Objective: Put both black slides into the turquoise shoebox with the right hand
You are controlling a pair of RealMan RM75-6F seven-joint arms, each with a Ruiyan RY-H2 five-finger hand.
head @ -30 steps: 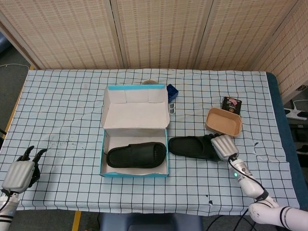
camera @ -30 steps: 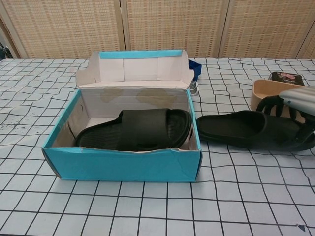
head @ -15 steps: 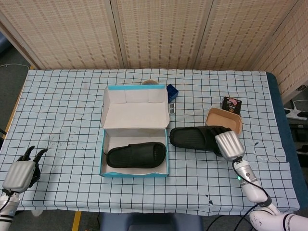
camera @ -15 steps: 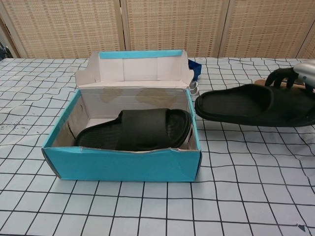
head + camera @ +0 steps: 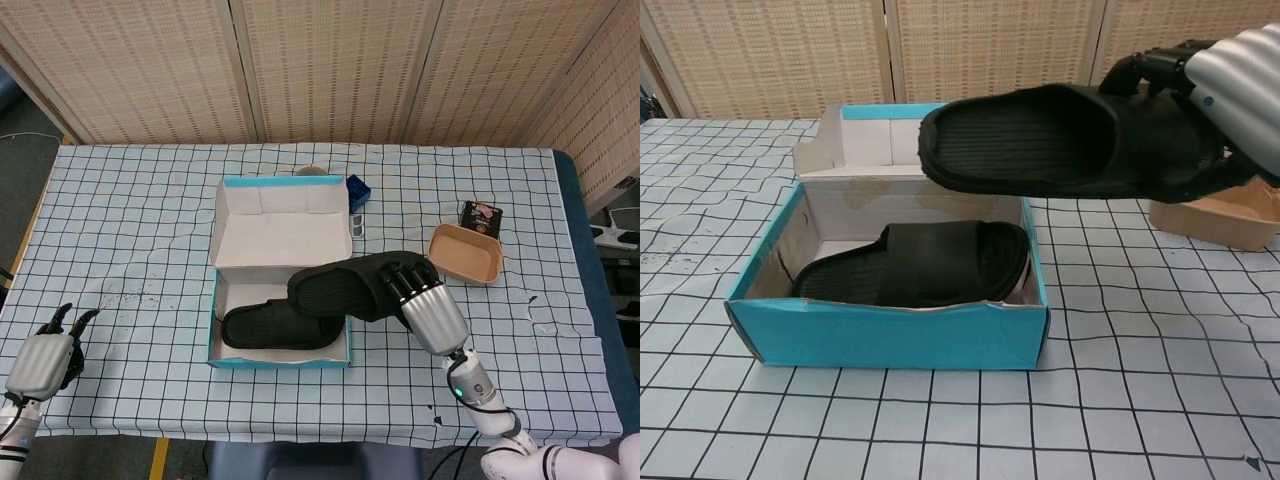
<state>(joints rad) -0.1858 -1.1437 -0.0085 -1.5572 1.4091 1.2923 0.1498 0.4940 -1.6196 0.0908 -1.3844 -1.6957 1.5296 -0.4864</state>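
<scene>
Right hand (image 5: pixel 428 308) grips second black slide (image 5: pixel 352 285) at its toe end, fingers wrapped over the strap, holding it in the air, heel end over the right edge of the turquoise shoebox (image 5: pixel 230 355), clear of the box walls in the chest view. Left hand (image 5: pixel 45 355) sits at the near left corner of the worktop (image 5: pixel 140 220), well left of the shoebox, holding nothing, fingers curled slightly with tips apart. First black slide (image 5: pixel 275 327) lies flat inside the shoebox along its near wall, partly under the lifted one in the head view. Shoebox lid stands open, hinged at the far side. Tan tray (image 5: pixel 465 253) sits right of the shoebox, just beyond the raised slide's toe. Small black packet (image 5: pixel 481 217) lies just behind the tray. Blue object (image 5: pixel 358 190) sits at the shoebox's far right corner, a small clear item just beside it, too small to tell. Checked cloth covers the worktop.
</scene>
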